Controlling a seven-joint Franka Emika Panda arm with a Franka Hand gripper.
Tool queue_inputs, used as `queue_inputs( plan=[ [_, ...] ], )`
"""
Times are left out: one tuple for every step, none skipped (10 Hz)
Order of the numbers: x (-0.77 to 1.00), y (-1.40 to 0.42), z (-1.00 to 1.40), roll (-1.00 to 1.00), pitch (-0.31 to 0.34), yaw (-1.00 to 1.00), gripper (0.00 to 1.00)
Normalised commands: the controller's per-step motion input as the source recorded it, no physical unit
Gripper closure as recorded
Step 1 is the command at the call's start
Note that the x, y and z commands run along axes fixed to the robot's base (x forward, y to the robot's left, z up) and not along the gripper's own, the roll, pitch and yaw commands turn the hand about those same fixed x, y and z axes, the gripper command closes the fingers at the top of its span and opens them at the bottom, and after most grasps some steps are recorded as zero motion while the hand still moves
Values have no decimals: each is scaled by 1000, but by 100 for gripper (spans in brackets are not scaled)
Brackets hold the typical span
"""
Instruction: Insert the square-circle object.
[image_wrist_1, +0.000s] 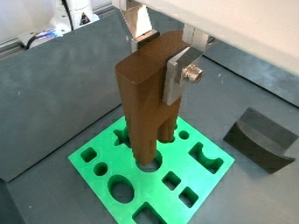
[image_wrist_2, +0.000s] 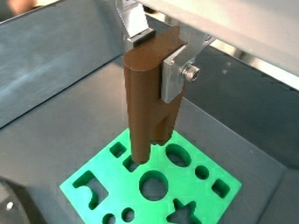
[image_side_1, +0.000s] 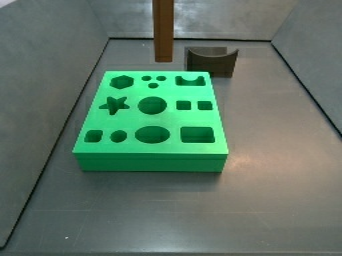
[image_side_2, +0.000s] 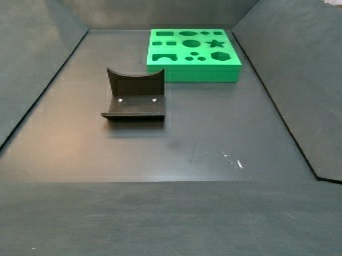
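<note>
The square-circle object (image_wrist_1: 146, 105) is a tall brown piece with two long legs. It hangs upright, legs down, over the green board (image_wrist_1: 149, 178) with its shaped holes, and it shows the same way in both wrist views (image_wrist_2: 146, 96). My gripper (image_wrist_1: 160, 57) is shut on its top end, with a silver finger (image_wrist_1: 176, 79) pressed on each side. In a side view the piece (image_side_1: 163, 30) hangs above the far edge of the board (image_side_1: 147, 162), and the gripper is out of frame. The leg ends do not touch the board.
The dark fixture (image_side_1: 211, 60) stands on the floor just beyond the board, and it also shows in a side view (image_side_2: 134, 95) and a wrist view (image_wrist_1: 263, 138). Grey walls enclose the floor. The board (image_side_2: 194, 73) lies near the far wall.
</note>
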Motion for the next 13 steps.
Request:
queue_inputs(
  plan=[
    [0,-400,-217,0,40,-803,100],
    [0,-526,-183,0,59,-706,100],
    [0,-477,-280,0,0,-717,100],
    [-60,-311,-451,-29,-37,-794,100],
    [-60,-211,-494,-34,-40,-863,100],
    [-91,-111,-537,-73,-99,-909,100],
    [-137,-49,-606,-116,-93,-900,100],
    [-409,0,-571,-141,-29,-743,100],
    [-726,0,-471,-109,-29,-480,100],
    [-1000,-6,-406,-106,-61,-189,100],
    [-1000,-66,-203,-86,-69,0,100],
    [-1000,-29,0,-33,-99,0,100],
    [-1000,0,0,0,-113,0,100]
  ],
)
